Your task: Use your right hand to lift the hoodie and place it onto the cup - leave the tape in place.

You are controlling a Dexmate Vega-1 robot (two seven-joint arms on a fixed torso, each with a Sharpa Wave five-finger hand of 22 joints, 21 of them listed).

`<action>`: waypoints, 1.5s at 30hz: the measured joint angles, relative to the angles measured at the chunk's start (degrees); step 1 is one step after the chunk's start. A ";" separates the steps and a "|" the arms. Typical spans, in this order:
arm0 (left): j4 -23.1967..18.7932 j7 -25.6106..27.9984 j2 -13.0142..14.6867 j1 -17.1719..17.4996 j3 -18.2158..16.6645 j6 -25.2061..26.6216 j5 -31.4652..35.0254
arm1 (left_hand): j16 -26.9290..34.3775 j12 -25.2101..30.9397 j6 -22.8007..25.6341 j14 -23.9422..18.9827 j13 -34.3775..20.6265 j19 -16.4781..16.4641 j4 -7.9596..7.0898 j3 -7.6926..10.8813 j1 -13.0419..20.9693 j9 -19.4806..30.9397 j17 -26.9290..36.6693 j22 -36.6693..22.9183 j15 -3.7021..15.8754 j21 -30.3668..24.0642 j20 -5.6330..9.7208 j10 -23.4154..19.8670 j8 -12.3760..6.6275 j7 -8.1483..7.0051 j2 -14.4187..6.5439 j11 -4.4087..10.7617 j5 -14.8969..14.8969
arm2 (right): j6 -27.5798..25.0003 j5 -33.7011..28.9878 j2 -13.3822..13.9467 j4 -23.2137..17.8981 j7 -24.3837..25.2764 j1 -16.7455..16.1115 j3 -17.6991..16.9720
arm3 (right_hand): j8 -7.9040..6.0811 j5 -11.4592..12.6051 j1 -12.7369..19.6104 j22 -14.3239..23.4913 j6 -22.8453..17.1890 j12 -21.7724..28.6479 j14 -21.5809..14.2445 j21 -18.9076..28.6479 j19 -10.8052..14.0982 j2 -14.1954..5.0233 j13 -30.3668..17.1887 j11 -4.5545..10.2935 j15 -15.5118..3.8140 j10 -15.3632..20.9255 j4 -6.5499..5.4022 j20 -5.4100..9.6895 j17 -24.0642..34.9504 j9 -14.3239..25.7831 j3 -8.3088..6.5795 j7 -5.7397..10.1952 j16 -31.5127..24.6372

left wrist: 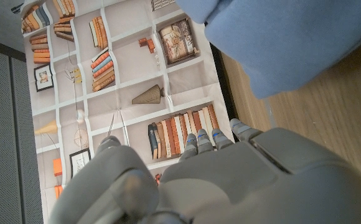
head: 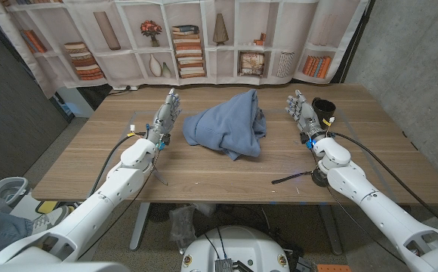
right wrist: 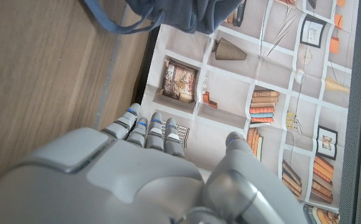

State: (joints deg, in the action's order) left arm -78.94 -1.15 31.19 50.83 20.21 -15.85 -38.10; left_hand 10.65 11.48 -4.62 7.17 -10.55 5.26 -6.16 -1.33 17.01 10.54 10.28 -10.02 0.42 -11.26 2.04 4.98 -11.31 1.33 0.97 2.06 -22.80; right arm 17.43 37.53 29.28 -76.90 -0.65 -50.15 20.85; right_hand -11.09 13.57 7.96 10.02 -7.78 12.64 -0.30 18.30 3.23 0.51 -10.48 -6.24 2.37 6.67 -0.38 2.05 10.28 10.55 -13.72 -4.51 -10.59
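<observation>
Bench (head: 226, 177): a wooden top; a printed bookshelf backdrop (head: 204, 38) hangs behind its far edge.
Hoodie (head: 228, 132): a blue, crumpled heap at the middle of the bench, touched by neither hand.
Left hand (head: 165, 117): just to the left of the hoodie, apart from it, fingers straight and slightly spread, holding nothing.
Right hand (head: 302, 113): to the right of the hoodie with a clear gap, fingers straight and slightly spread, holding nothing.
Cup (head: 324, 110): black, upright, to the right of the hoodie, just beyond the right hand.
Tape: cannot tell where it lies.
</observation>
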 measured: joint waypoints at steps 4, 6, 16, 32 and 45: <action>-0.21 -0.22 0.19 -0.11 0.00 0.15 -0.10 | 0.00 0.00 0.00 0.00 0.00 0.00 0.00 0.00 0.00 0.00 0.00 0.00 0.00 0.00 0.00 0.00 0.00 0.00 0.00 0.00 0.00 | 0.14 -0.01 -0.02 -0.13 0.07 -0.08 -0.08 | 0.00 0.00 0.00 0.00 0.00 0.00 0.00 0.00 0.00 0.00 -0.07 0.00 0.00 0.00 0.00 0.00 0.00 0.00 0.00 0.00 0.00; -0.35 -0.49 0.29 -0.28 0.00 0.47 -0.12 | 0.00 0.00 0.00 0.00 0.00 0.00 0.00 0.00 0.00 0.00 0.00 0.00 0.00 0.00 0.00 0.00 0.00 0.00 0.00 0.00 -0.01 | 0.29 -0.04 -0.02 -0.18 0.07 -0.10 -0.13 | 0.00 0.00 0.00 0.00 0.00 0.00 0.00 0.00 0.00 0.00 -0.07 0.00 0.00 0.00 0.00 0.00 0.00 0.00 0.00 0.00 0.00; -0.69 -0.56 0.49 -0.73 0.08 1.05 0.10 | 0.00 0.00 0.00 0.00 0.01 -0.01 0.00 0.00 0.23 -0.01 0.00 0.00 0.00 0.00 -0.01 0.00 0.00 0.00 -0.23 0.00 -0.01 | 0.63 -0.16 0.01 -0.02 -0.60 0.65 -0.13 | 0.00 0.22 0.00 -0.01 0.00 0.00 0.00 -0.34 0.00 0.00 -0.07 0.01 -0.01 -0.01 -0.01 0.00 0.00 -0.01 0.01 0.00 0.00; -0.69 -0.47 0.26 -1.42 0.30 1.13 0.30 | 0.00 0.00 0.45 -0.01 0.01 -0.01 0.17 -0.17 0.53 -0.01 -0.01 0.01 0.00 0.00 -0.01 -0.32 0.00 0.01 -0.53 0.32 0.00 | 2.18 -0.77 0.41 -0.36 -2.44 1.40 0.02 | 0.00 0.20 0.38 -0.01 -0.32 0.00 0.00 -0.78 -0.01 -0.38 -0.06 0.21 -0.01 0.20 0.39 0.00 -0.01 -0.01 -0.06 0.32 0.01; -0.71 -0.30 0.22 -1.37 0.38 1.28 0.38 | 0.00 0.00 1.07 -0.63 0.02 -0.01 0.17 -0.16 0.75 -0.01 -0.02 0.01 0.03 0.00 -0.01 -0.32 -0.44 0.00 -0.76 0.32 -0.30 | 3.57 -1.81 1.04 -2.04 -3.08 1.10 0.22 | 0.00 0.18 0.38 0.26 -0.45 0.00 0.00 -0.78 -0.01 -0.38 -0.05 0.41 -0.01 0.40 0.55 0.00 -0.02 -0.01 -0.22 0.18 0.01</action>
State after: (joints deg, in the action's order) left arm -79.65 -1.45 31.41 49.46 20.59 -14.57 -37.73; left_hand 10.65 11.48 -3.55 6.54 -10.53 5.25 -5.99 -1.50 17.76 10.53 10.26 -10.00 0.45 -11.26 2.03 4.66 -11.75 1.33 0.21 2.37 -23.11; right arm 21.00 35.72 30.31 -78.94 -3.74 -49.05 21.07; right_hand -11.09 13.75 8.33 10.27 -8.23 12.64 -0.30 17.52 3.22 0.13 -10.53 -5.84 2.37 7.06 0.17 2.05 10.26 10.53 -13.94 -4.33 -10.59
